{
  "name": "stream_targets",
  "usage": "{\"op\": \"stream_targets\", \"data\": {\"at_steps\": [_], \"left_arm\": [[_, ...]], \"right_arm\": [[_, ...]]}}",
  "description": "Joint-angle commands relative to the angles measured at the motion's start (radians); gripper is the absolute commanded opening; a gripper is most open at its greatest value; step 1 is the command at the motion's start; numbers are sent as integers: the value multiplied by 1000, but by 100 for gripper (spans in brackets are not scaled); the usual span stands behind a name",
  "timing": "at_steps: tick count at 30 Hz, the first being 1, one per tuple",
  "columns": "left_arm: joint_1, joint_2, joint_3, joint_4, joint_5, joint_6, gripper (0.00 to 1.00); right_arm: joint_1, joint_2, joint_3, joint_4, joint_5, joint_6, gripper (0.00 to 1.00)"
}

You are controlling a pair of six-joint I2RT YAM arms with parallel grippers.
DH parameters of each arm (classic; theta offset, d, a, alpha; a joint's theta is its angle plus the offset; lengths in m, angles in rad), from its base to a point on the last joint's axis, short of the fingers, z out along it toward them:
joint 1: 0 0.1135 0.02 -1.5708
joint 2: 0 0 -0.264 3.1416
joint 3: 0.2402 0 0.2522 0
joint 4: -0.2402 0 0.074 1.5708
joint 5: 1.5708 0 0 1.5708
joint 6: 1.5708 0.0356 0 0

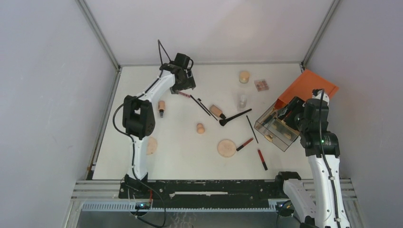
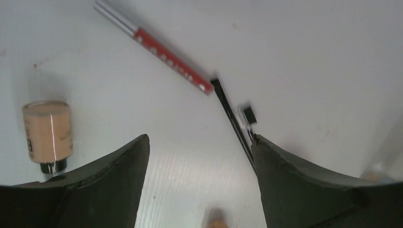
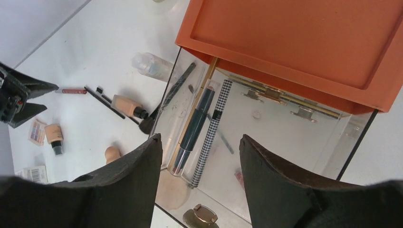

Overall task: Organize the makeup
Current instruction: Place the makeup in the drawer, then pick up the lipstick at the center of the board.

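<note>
Left gripper point(image 2: 199, 140) open, empty, pencil point(image 2: 173, 61) ahead
Centre the jaws across the pencil shaft before closing; right gripper point(image 3: 199, 137) hangs open, empty, above box point(image 3: 285, 42)

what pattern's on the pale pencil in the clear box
The pencil is black-and-white houndstooth, clearest in the right wrist view.

We can read no word or number anywhere. The red pencil point(image 2: 171, 61) carries pale lettering along its barrel, too blurred to make out. The peach bottle point(image 2: 49, 130) has small dark print at its edge, also illegible. A white card point(image 3: 34, 174) on the bench shows barcode stripes, digits unreadable.
</note>
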Motion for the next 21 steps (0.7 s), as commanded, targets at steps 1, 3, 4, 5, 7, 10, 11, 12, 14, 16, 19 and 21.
{"op": "stream_targets", "data": {"at_steps": [1, 3, 4, 5, 7, 10, 11, 12, 14, 16, 19, 21], "left_arm": [[56, 97, 168, -31, -87, -141, 82], [75, 157, 272, -54, -104, -166, 82], [82, 190, 322, -74, -110, -176, 82], [88, 223, 369, -89, -110, -185, 82], [97, 274, 429, -102, -108, -198, 81], [109, 303, 441, -79, -86, -226, 80], [112, 313, 442, -73, -72, -234, 79], [115, 326, 446, -70, -58, -243, 77], [119, 346, 448, -77, -35, -258, 76], [120, 363, 446, -94, -21, -269, 74], [119, 381, 437, -109, -4, -280, 70], [120, 381, 422, -115, -2, -287, 68]], "right_arm": [[-1, -24, 45, 46, 7, -25, 68], [-2, -25, 45, 56, -3, -27, 68], [-2, -23, 44, 59, -9, -27, 68], [-1, -21, 45, 60, -14, -25, 68], [-1, -15, 47, 64, -22, -23, 68], [-1, -6, 48, 72, -40, -16, 68], [-2, -3, 49, 73, -44, -13, 68], [-2, -1, 51, 76, -51, -9, 68], [-2, 4, 53, 80, -62, -4, 68], [-2, 5, 53, 81, -64, 0, 68], [-1, 9, 54, 82, -66, 3, 68], [0, 10, 53, 84, -69, 5, 68]]}}
